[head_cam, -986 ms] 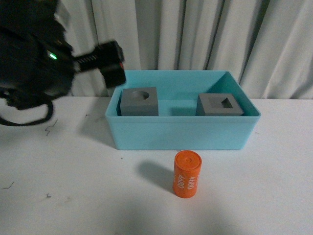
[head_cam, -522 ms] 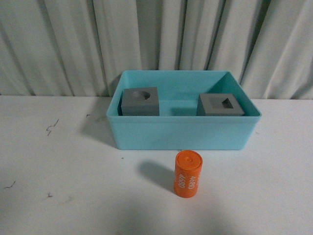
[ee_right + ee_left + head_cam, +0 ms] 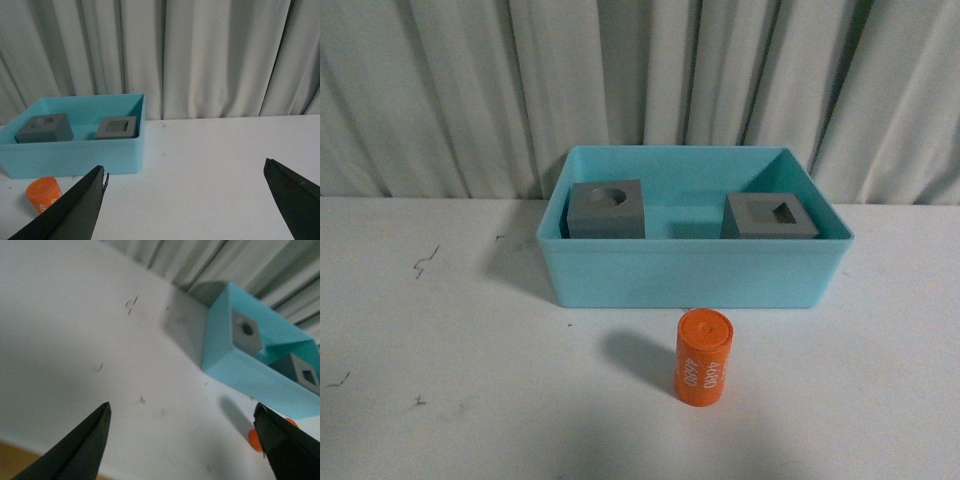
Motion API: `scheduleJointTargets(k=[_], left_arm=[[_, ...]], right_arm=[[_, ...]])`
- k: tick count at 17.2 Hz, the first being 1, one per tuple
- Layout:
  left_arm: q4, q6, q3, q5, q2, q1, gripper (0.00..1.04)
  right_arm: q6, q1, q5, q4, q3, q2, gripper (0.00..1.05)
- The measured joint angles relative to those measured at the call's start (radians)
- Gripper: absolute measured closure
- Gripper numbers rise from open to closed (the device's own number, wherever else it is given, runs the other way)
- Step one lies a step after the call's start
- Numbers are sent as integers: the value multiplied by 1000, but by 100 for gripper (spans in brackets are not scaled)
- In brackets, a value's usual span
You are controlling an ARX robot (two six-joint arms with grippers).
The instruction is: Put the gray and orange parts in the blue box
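**Upright cylinder lies between my two open end effectors, right one likely closer**

Both cubes (image 3: 606, 208) (image 3: 769, 215) sit inside the box (image 3: 695, 272), so only the cylinder (image 3: 704, 357) is left out. It stands on end on the surface (image 3: 440, 380), long axis vertical, near the box's front wall but not touching it, a little to my right of the box's middle.

Neither arm shows in the front view. My left end effector (image 3: 181, 406) is spread wide and holds nothing. Its camera catches only an orange sliver behind one finger, with the box beyond. My right end effector (image 3: 185, 166) is also spread wide and empty. From there the cylinder (image 3: 44, 194) shows plainly, off toward my left arm's side and just beside one finger, in front of the box (image 3: 75, 157).

I judge the right arm the nearer, though not by much. It would need to swing inward and close on the round side from across the axis
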Motion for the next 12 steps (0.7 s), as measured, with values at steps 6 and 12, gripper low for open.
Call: scheduleJointTargets(k=[6, 12], left_arm=[[296, 446, -125, 36, -158, 6, 68], [124, 495, -147, 37, -344, 6, 103]], right_arm=[[0, 0, 2, 0, 0, 0, 6], [0, 0, 2, 0, 0, 0, 6]])
